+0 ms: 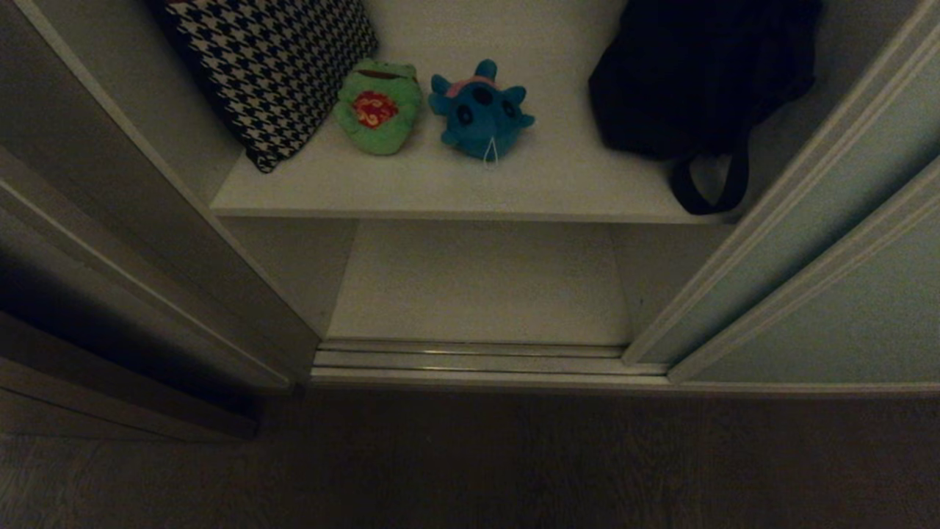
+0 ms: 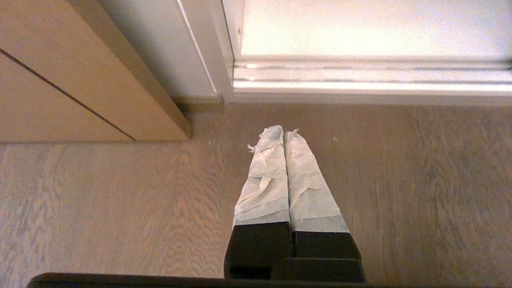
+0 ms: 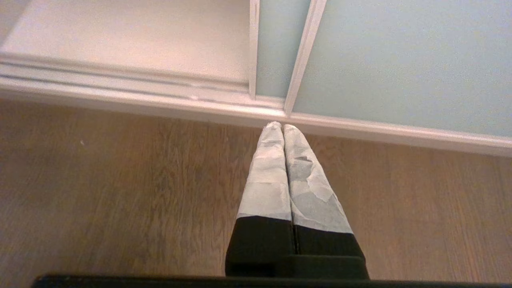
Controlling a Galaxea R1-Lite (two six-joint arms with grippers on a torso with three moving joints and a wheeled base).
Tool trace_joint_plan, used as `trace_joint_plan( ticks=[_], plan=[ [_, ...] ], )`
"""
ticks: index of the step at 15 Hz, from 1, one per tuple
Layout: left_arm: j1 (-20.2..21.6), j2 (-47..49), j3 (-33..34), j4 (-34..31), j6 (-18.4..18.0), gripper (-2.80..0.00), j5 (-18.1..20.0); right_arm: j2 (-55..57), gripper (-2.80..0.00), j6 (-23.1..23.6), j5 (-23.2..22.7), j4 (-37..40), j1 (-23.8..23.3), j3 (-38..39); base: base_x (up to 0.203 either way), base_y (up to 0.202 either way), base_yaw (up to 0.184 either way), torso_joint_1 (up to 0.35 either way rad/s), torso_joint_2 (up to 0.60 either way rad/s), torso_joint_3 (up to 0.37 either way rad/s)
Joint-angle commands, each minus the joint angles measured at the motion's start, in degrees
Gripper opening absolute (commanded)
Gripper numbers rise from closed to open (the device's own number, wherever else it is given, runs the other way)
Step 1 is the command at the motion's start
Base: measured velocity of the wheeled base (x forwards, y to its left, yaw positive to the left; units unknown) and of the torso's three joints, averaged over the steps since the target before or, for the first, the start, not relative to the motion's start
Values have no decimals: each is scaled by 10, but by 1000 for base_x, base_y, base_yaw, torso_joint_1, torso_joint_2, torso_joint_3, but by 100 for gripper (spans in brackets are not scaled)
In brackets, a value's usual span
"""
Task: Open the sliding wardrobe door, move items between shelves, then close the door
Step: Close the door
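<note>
A: Wardrobe open; door (image 1: 830,242) slid right of the blue plush (image 1: 481,110), stacked over its twin panel. Plush on the upper shelf (image 1: 470,195), near the middle; green frog plush (image 1: 378,106) just left of it; houndstooth cushion (image 1: 272,70) further left; dark bag (image 1: 698,81) well to its right. Lower shelf (image 1: 477,283) below the plush, nothing seen on it.

B: And the grippers?

A: Neither near the plush; left gripper (image 2: 279,132) fingers pressed together, empty, over wood floor (image 2: 120,208) by the track (image 2: 360,76); right gripper (image 3: 279,126) likewise together, empty, tips close to the door's bottom corner.

B: Handling?

A: Probably light, soft, squashy; not fragile; unlikely to slip. Best pinched across the round body, not the thin white loop (image 1: 490,153) in front; frog close alongside, so easily nudged.
</note>
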State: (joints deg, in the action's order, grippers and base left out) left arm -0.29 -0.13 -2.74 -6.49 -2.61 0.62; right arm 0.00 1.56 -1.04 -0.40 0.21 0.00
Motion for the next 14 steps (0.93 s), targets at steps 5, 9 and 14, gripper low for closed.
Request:
trace_joint_plan(
  ticks=[5, 9, 14],
  plan=[
    [0, 2, 0, 1, 0, -280, 0, 0, -280, 0, 0, 0, 0, 0, 0, 0, 0, 3, 0, 154],
    [0, 2, 2, 4, -8, -280, -1, 0, -280, 0, 0, 0, 1, 0, 0, 0, 0, 0, 0, 0],
    [0, 1, 4, 6, -8, -280, -1, 0, -280, 0, 0, 0, 0, 0, 0, 0, 0, 4, 1, 49]
  ],
)
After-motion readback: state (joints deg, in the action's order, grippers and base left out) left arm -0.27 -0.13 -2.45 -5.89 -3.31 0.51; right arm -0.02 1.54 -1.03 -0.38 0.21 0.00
